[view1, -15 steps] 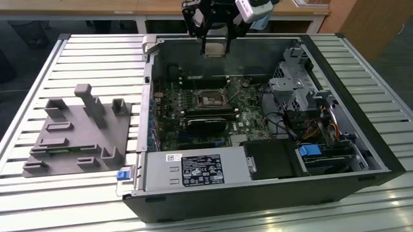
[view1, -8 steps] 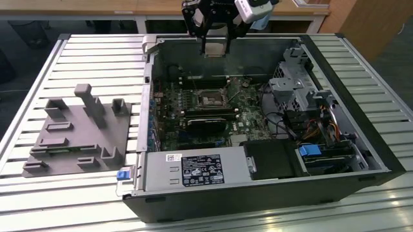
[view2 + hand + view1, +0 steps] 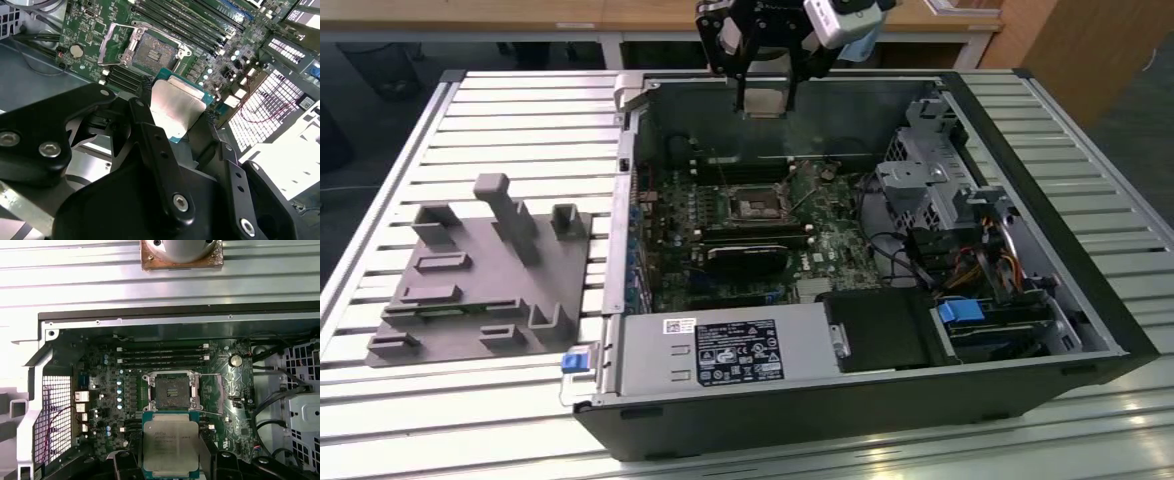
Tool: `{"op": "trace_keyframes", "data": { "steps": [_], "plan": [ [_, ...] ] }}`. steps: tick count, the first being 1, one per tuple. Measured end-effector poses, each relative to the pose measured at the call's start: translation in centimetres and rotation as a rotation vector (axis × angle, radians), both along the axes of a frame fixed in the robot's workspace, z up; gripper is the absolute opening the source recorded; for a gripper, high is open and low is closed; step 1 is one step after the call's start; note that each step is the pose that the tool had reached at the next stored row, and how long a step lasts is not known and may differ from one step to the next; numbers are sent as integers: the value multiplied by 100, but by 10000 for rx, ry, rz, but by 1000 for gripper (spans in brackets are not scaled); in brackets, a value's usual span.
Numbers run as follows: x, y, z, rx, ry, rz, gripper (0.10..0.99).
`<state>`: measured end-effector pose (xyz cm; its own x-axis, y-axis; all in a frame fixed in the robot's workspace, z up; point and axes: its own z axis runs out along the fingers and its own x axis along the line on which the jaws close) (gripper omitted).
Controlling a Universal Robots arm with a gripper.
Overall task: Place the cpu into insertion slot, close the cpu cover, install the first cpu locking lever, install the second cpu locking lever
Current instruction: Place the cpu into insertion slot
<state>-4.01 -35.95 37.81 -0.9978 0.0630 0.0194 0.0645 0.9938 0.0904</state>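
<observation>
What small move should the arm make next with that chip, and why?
Probably shift sideways until the cpu hangs over the insertion slot. The gripper holds the chip high above the case, and the first wrist view shows the empty slot beside it, not under it.

First wrist view: cpu point(image 3: 170, 446) cut off at the view's edge. Second wrist view: my fingers point(image 3: 152, 145) hide part of it. Exterior view: my arm point(image 3: 747, 30) cropped, insertion slot point(image 3: 757, 208) detail too small.
</observation>
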Motion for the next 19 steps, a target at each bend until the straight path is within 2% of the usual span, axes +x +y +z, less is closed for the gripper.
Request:
{"op": "trace_keyframes", "data": {
  "steps": [19],
  "plan": [
    [-8, 0, -1, 0, 0, -754, 537]
  ]
}}
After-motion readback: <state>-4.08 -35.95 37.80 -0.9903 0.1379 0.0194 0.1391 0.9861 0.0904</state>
